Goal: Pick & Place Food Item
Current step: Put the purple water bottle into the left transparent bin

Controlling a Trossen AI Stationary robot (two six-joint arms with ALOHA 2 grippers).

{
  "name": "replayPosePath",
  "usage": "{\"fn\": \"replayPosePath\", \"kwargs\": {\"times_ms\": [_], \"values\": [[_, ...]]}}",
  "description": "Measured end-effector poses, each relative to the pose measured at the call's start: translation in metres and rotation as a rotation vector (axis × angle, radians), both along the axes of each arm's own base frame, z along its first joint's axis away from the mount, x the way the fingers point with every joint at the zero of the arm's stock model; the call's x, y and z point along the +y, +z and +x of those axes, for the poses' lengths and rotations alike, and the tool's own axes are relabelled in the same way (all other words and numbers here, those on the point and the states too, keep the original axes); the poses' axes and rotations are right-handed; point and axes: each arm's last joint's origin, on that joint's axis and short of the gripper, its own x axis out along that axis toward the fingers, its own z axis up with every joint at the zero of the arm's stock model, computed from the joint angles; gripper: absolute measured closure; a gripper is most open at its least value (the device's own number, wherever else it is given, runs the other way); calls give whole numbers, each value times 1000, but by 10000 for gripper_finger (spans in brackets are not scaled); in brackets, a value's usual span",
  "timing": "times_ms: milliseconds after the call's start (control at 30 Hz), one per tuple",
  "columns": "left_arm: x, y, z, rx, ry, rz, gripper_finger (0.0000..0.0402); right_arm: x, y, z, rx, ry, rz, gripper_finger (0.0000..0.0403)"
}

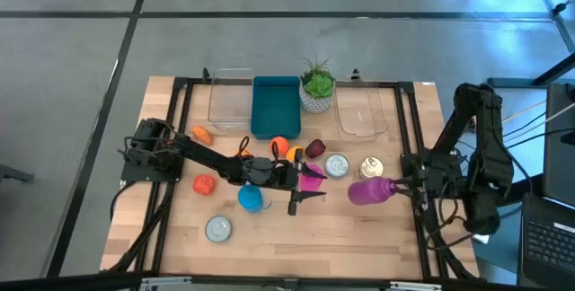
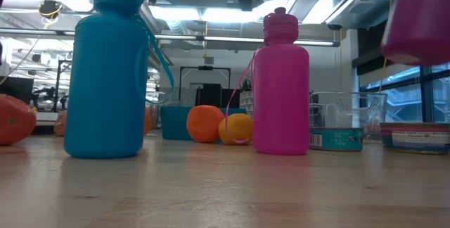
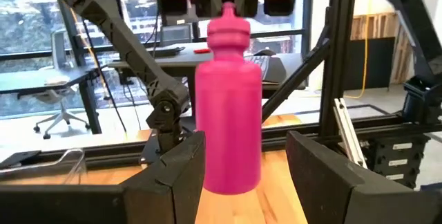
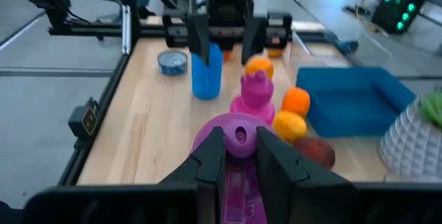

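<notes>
Holding a purple bottle (image 1: 368, 190) above the desk (image 1: 332, 237) at the right, the right end effector (image 4: 239, 156) clamps narrowly on its neck. Centrally, the left end effector (image 3: 243, 165) stands half open above an upright pink bottle (image 1: 311, 177), not gripping. Farther back, the oranges (image 1: 286, 147) lie just before the teal bin (image 1: 274, 107), which looks empty; no food item appears placed yet.

Pink bottle (image 3: 228, 106), blue bottle (image 2: 109, 73), purple bottle (image 1: 370, 190), teal tray (image 1: 274, 104), oranges (image 2: 205, 123).
</notes>
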Motion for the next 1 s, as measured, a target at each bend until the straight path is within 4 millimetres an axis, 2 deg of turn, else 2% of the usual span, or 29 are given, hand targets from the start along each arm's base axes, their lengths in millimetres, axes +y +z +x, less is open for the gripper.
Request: {"fn": "replayPosePath", "kwargs": {"times_ms": [367,567,733,1000], "values": [[13,7,-1,10,-18,-67,210,-18,23,21,21,91,-60,346],[26,35,-7,73,20,-30,210,-29,30,37,36,123,-102,346],[29,61,-13,116,42,22,210,-36,38,53,9,186,-137,346],[31,74,-13,150,119,25,208,-49,39,73,32,222,-120,346]]}}
